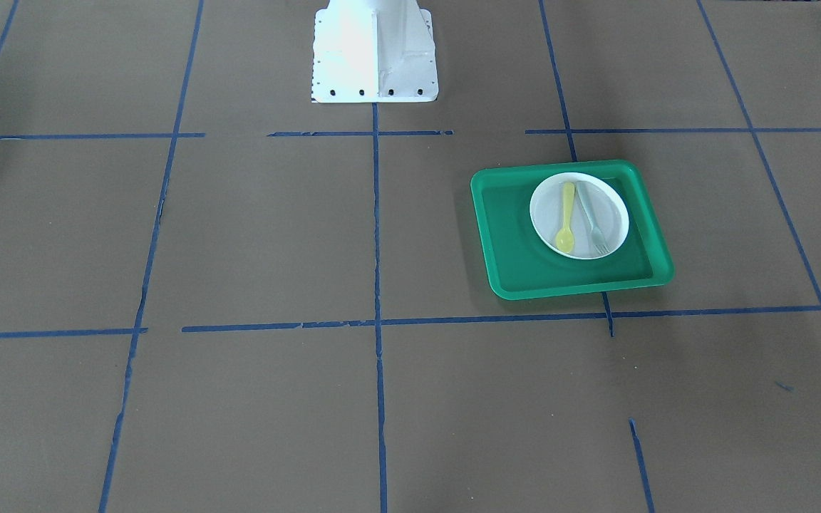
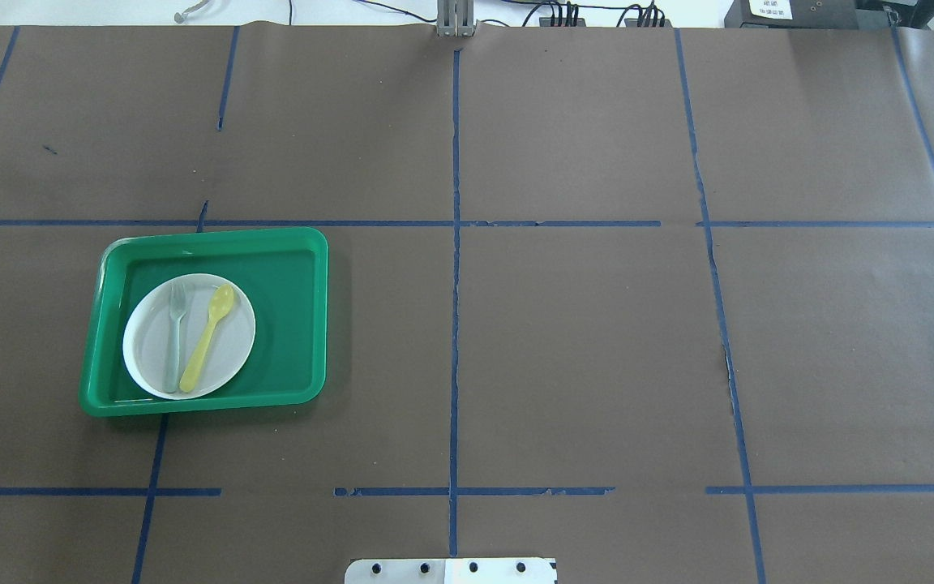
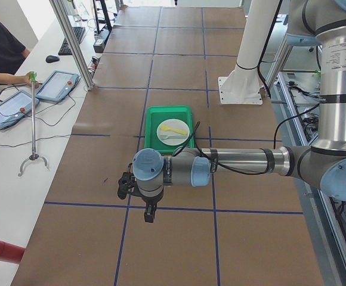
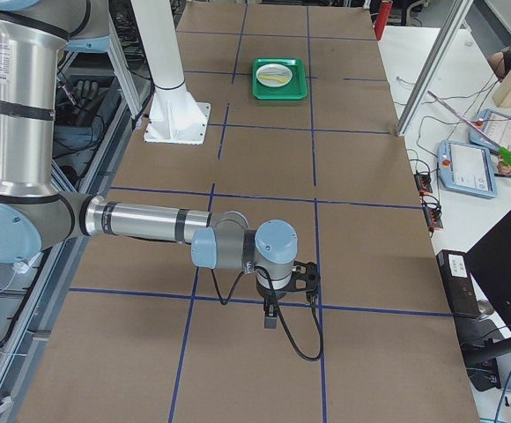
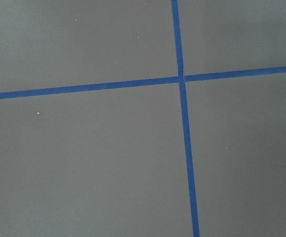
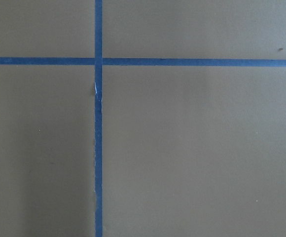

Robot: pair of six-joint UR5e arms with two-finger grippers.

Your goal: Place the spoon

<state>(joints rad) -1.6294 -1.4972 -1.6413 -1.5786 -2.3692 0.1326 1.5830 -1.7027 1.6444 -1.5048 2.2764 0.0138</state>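
Observation:
The small yellow spoon (image 1: 566,217) lies on the white plate (image 1: 613,214), bowl toward the operators' side, next to a pale grey-green fork (image 1: 591,221). The plate sits in a green tray (image 1: 517,263). The overhead view shows the spoon (image 2: 207,337), plate (image 2: 232,357) and tray (image 2: 289,324) on the table's left half. My left gripper (image 3: 125,186) shows only in the exterior left view, high over the table's left end. My right gripper (image 4: 306,275) shows only in the exterior right view, over the right end. I cannot tell whether either is open or shut. Both are far from the tray.
The table is covered in brown paper with a blue tape grid (image 2: 455,324). The robot's white base (image 1: 375,53) stands at the table's near edge. Both wrist views show only paper and tape. Operators' tablets (image 3: 56,86) lie on a side desk.

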